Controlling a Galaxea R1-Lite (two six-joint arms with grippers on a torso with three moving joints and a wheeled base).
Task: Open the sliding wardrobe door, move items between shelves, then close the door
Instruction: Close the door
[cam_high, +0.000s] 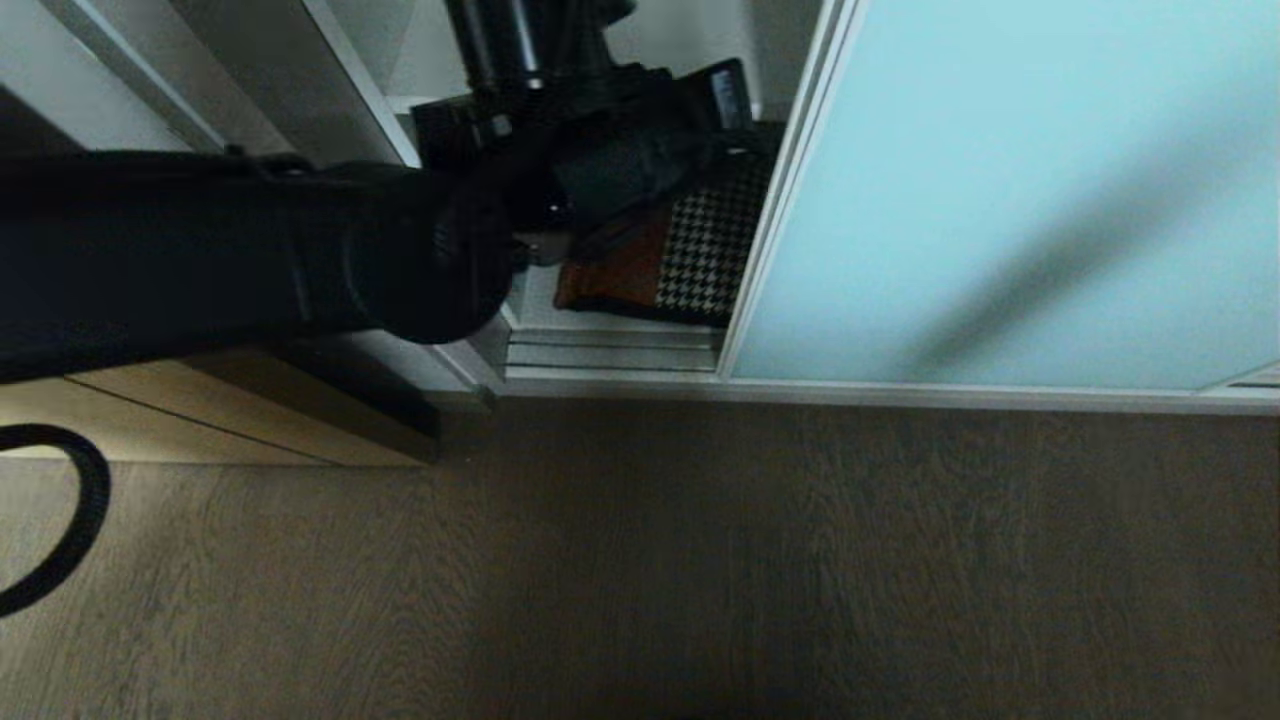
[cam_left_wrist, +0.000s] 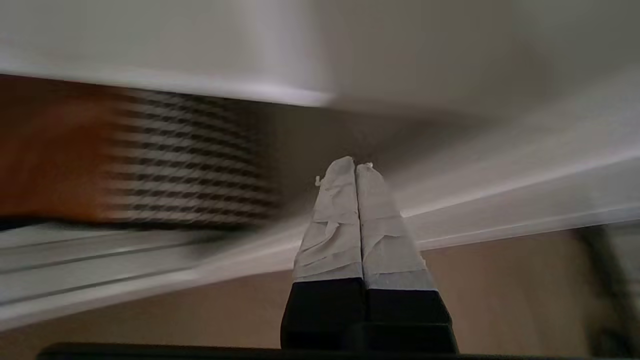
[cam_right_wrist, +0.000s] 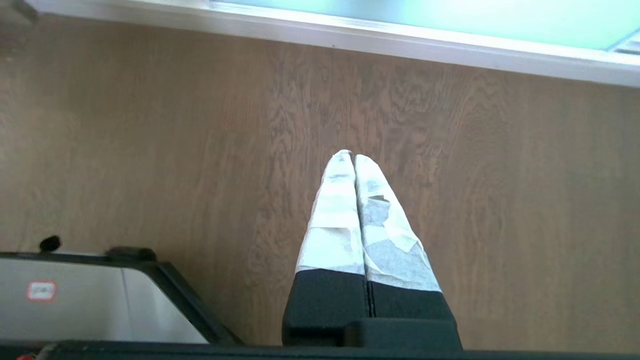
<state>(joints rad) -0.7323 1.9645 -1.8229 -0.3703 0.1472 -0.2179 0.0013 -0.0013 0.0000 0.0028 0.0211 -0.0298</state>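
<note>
From my head camera, the sliding wardrobe door (cam_high: 1000, 190) stands pushed aside to my right, its frosted aqua panel covering that half and leaving a gap on the left. In that gap the cushion (cam_high: 680, 260) lies on the lowest white shelf (cam_high: 600, 318), just behind the floor track (cam_high: 610, 355), its houndstooth part toward the door frame and its tan part toward my left arm (cam_high: 230, 250). That arm reaches in low across the opening, and the gripper shows here as a dark shape above the cushion.

From my left wrist, the left gripper (cam_left_wrist: 355, 167) has its taped fingertips (cam_left_wrist: 335, 210) pressed together and holds nothing. It points at the bare stretch beside the cushion (cam_left_wrist: 135, 160), not touching it; I judge I am positioned by the opening rather than mid-grasp, since pinched fingers cannot take a cushion.

From my right wrist, the right gripper (cam_right_wrist: 354, 159) hangs over the wooden floor (cam_right_wrist: 150, 150), fingers together and empty, parked clear so the left arm works alone. The door's lower frame (cam_right_wrist: 400, 42) runs across beyond it.
</note>
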